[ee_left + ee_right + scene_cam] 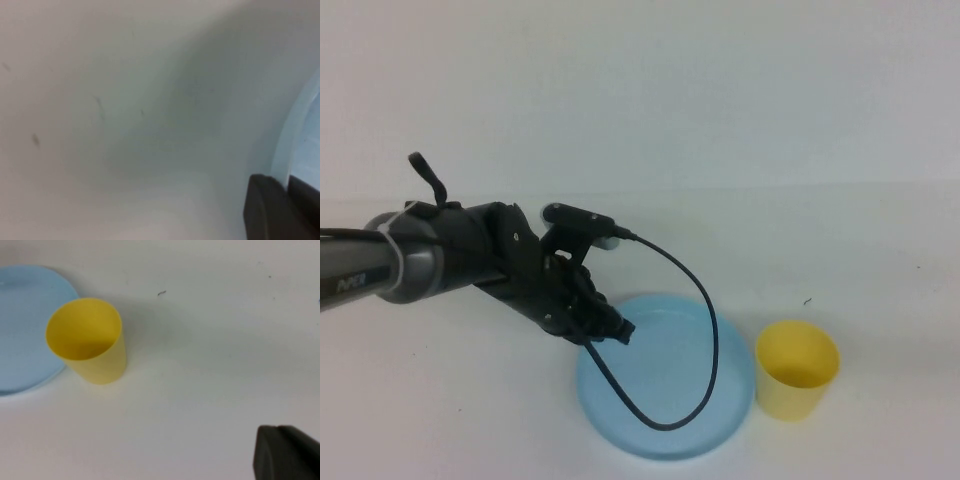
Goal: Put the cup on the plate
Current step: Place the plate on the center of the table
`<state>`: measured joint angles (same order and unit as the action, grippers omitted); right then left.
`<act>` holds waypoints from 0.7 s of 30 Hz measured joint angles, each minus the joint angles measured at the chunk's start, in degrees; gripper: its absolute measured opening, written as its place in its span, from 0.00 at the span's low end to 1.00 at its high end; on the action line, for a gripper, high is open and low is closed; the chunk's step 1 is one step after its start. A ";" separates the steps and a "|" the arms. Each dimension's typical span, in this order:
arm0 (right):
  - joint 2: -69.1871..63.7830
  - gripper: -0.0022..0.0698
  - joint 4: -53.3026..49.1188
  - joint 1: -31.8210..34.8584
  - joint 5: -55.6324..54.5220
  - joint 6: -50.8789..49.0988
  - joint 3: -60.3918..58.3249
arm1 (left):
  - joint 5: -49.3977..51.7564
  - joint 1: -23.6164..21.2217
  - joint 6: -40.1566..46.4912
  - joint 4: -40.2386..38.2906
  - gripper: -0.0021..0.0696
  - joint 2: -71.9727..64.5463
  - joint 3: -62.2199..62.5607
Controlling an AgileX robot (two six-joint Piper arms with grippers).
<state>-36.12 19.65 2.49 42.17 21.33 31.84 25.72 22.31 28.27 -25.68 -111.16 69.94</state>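
- Left gripper (620,330) low over plate's (665,420) far-left rim, shut.
- Right gripper (287,452): only a dark tip in right wrist view, off to cup's side; opening can't tell.
- Cup (797,369) upright, mouth up, on table (880,250) just right of plate.
- High view omits right arm.

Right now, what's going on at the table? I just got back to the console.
The yellow cup stands upright on the table, just right of the light-blue plate, not yet on it. The left pincer is low over the plate's far-left rim, shut; its black cable loops above the plate. The right pincer shows only in its own wrist view as a dark tip, off to the side of the cup and clear of it. Neither arm has the cup.
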 joint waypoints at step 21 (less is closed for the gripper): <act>-37.52 0.60 16.19 -12.65 0.79 13.84 21.14 | 3.43 0.12 -1.17 11.34 0.18 16.22 0.97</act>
<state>-73.63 35.84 -10.15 42.96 35.17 52.98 29.15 22.43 27.10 -14.34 -94.94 70.92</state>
